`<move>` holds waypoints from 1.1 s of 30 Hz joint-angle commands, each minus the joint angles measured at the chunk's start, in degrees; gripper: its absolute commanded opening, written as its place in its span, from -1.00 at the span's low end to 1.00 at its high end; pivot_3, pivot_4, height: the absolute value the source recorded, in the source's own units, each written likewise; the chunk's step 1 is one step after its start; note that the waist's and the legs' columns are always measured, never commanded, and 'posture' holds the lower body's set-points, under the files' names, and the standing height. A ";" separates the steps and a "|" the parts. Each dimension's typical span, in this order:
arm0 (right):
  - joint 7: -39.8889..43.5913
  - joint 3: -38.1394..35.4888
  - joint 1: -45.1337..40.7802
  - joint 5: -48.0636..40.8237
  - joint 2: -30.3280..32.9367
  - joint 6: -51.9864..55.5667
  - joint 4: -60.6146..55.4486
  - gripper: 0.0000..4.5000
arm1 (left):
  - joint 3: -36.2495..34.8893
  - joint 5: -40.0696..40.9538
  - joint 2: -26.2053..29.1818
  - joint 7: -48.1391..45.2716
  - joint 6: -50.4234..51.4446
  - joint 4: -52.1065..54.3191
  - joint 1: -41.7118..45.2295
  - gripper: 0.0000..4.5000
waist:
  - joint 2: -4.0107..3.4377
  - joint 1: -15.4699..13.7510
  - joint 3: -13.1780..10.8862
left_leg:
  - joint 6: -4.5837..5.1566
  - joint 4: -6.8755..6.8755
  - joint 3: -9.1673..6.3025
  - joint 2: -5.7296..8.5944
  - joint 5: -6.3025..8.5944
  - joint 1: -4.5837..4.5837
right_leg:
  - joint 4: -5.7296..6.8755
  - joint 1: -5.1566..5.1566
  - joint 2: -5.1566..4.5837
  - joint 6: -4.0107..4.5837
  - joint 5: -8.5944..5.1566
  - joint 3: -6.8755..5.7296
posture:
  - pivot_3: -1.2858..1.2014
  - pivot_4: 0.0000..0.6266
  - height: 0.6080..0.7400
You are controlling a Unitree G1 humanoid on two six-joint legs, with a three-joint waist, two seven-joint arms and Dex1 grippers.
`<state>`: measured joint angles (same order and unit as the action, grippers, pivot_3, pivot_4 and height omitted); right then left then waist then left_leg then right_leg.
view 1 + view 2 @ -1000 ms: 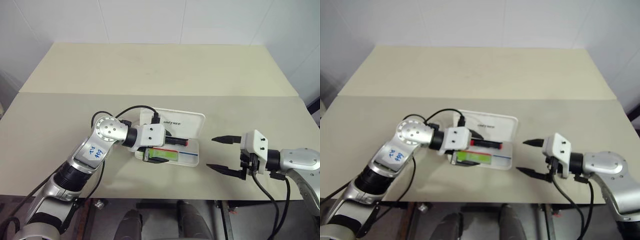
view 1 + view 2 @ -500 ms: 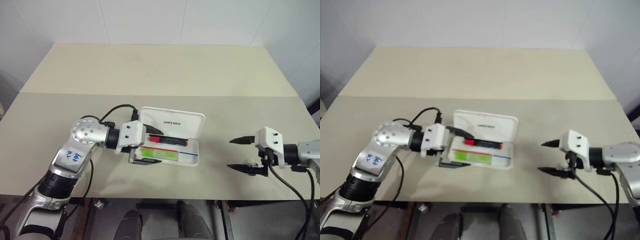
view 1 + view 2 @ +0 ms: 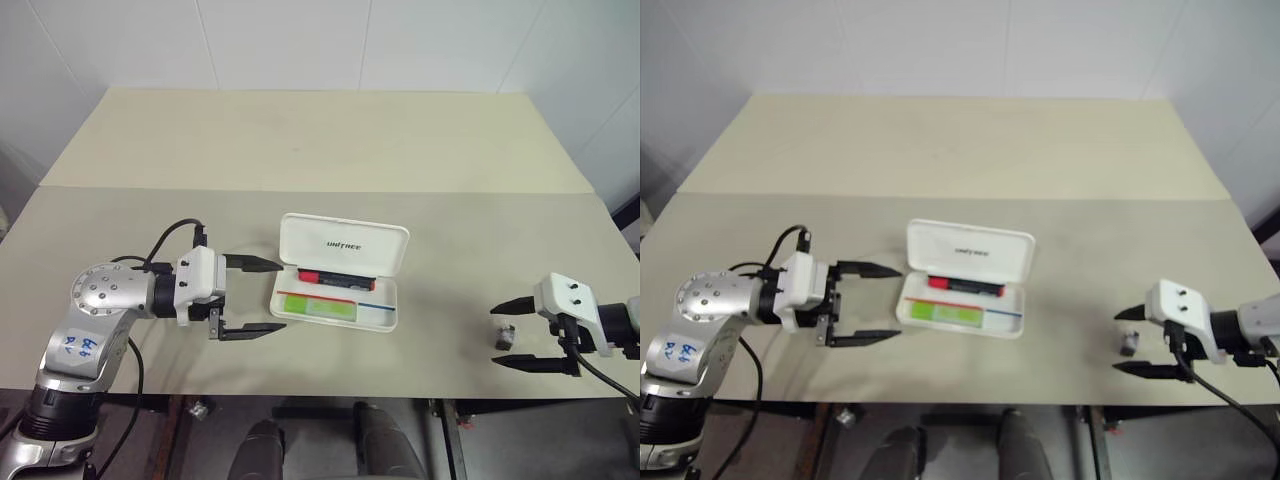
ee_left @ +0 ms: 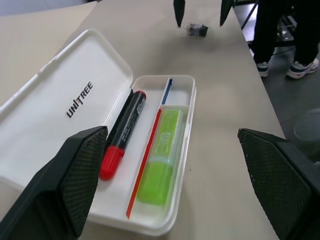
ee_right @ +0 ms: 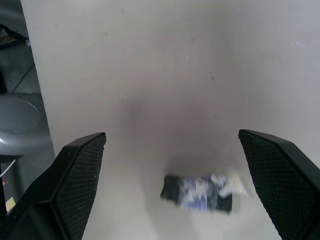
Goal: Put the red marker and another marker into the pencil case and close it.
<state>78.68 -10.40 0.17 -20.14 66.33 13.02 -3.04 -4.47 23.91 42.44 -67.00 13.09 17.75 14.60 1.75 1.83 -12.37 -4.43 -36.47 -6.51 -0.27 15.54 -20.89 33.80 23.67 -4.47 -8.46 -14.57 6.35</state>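
The white pencil case (image 3: 392, 318) lies open at the table's middle, its lid (image 3: 345, 244) raised behind it. The red marker (image 3: 335, 279) lies in the back compartment and the lime-green marker (image 3: 330, 309) in the front one, both also in the left wrist view as the red marker (image 4: 124, 132) and the green marker (image 4: 162, 155). My left gripper (image 3: 284, 295) hovers open just left of the case, pointing at it, holding nothing. My right gripper (image 3: 495, 334) is open near the front right edge, well away from the case.
A small dark scrap (image 3: 504, 337) lies on the table between my right gripper's fingers, untouched; it is the same scrap (image 5: 200, 192) in the right wrist view. The table's front edge runs close to both grippers. A person's legs (image 4: 280, 30) stand beyond the table's right end.
My left gripper has drawn back leftward out of the case, leaving the green marker in it. My right gripper has swung to the right, and the dark scrap now sits between its fingers.
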 commanded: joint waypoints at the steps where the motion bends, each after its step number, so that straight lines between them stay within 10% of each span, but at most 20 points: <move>1: -0.02 -2.44 1.35 0.22 1.44 0.76 -1.23 1.00 | -1.85 2.30 0.04 1.22 -0.50 3.21 -1.31 0.99 | 0.00 0.01 0.00 | 0.00 0.00 0.00 0.00 0.00 0.01 | 0.00 0.00 0.00 0.00 0.00 0.00 | 0.03 -0.52 1.00; 33: 3.76 11.60 -17.22 13.21 -0.73 -15.37 18.17 1.00 | 1.81 1.58 -1.80 3.96 -1.15 2.65 1.26 0.99 | -0.03 1.57 -0.02 | 0.00 0.07 0.06 0.00 0.00 0.12 | -0.01 -0.02 0.00 0.01 0.01 0.06 | 0.03 -0.52 1.00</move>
<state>81.64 1.53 -15.95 -6.81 65.71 -1.34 15.66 -2.16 25.11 40.57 -63.45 12.97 19.40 15.21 1.72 3.40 -12.38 -4.43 -36.40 -6.45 -0.27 15.54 -20.76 33.80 23.64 -4.47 -8.44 -14.56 6.41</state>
